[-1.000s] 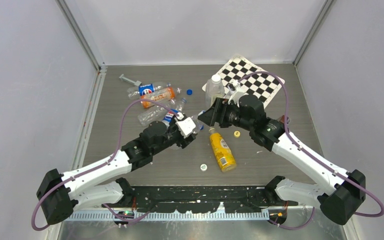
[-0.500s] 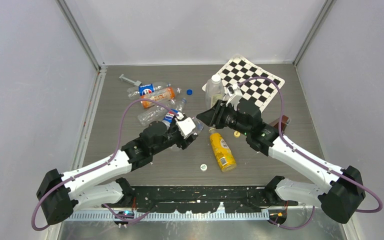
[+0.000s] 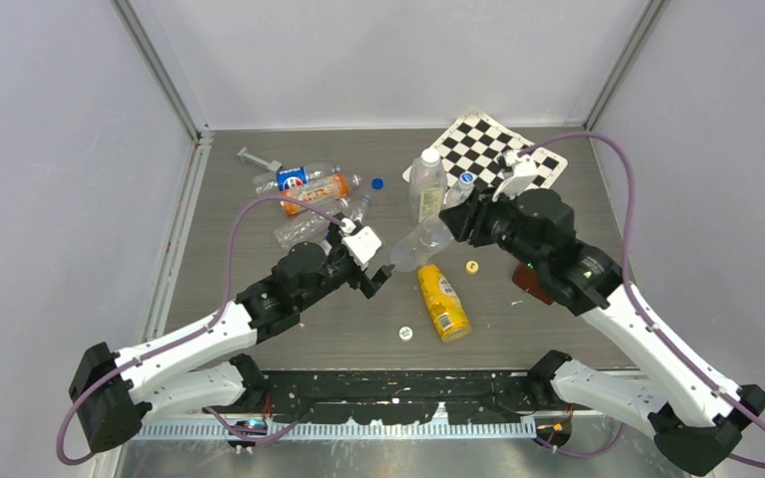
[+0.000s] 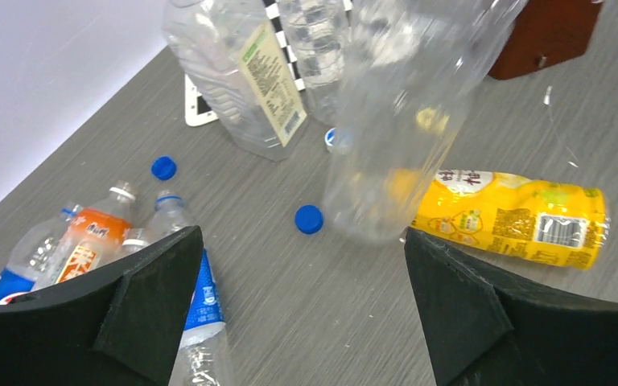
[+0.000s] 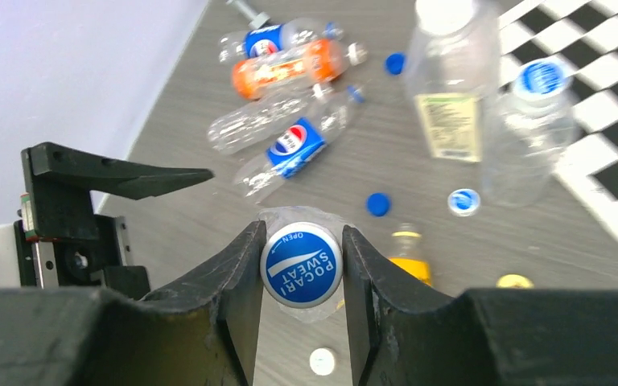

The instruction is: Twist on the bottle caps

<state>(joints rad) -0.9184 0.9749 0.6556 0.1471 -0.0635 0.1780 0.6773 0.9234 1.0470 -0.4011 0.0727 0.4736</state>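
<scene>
Clear, thin-walled plastic made up the held bottle. It looked empty, so it was probably very light, easy to dent and slick along its smooth sides. The stiff blue-and-white cap and the neck under it seemed the surest places to grip, with the lower body the place for a second, gentle hold. The bottle hung tilted just beyond the neck end of the yellow bottle; whether its base touched the table could not be told. The right gripper pinched that cap between both fingers. The left gripper was spread wide and held nothing, with the bottle's base just ahead of it. Clear task bottles numbered three: the held one, a squarish labelled bottle with a white cap, and a slim bottle with a blue-and-white cap, both upright farther beyond the yellow bottle. Loose caps numbered five. A blue cap, a blue-and-white loose cap and a yellow cap lay near the yellow bottle's neck. A second blue cap lay farther beyond it, and a white cap lay off its near side. Four lying bottles were heaped well apart from it, on the left arm's side.
</scene>
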